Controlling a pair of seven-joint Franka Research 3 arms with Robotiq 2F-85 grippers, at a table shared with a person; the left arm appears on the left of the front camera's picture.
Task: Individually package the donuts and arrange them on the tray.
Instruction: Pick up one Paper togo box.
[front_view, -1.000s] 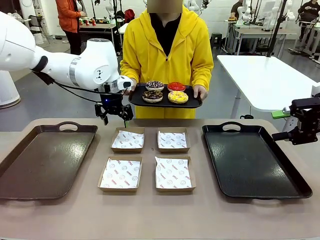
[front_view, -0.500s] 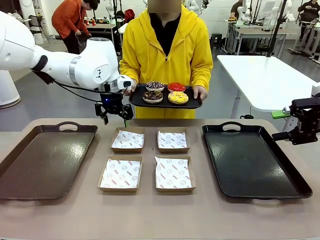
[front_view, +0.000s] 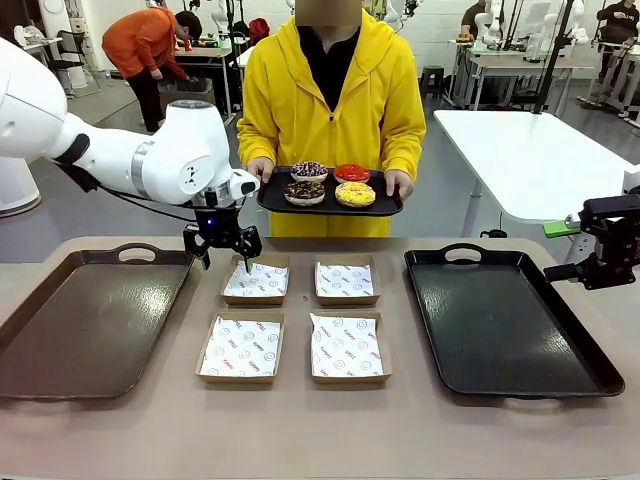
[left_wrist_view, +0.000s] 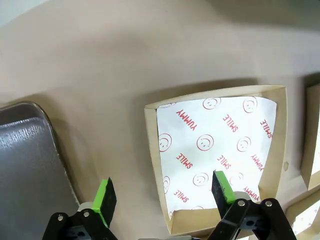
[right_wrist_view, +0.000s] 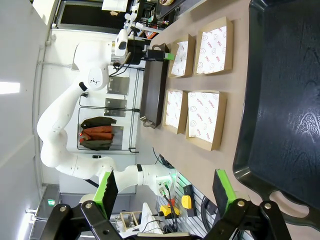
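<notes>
Four boxes (front_view: 241, 348) between two trays (front_view: 85, 325), donuts (front_view: 355, 194) seemingly beyond

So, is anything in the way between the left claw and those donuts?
Nothing visible. The open left gripper hangs above a paper-lined box's edge; the donuts sit uncovered on the person's held tray, just beyond.

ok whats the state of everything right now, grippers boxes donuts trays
four paper-lined cardboard boxes, open-topped, unfilled
left gripper, open, above the far left box edge
right gripper, open, holding nothing
four ring donuts, unpackaged, on the person's small black tray
rectangular brown tray, bare
rectangular black tray, bare
</notes>
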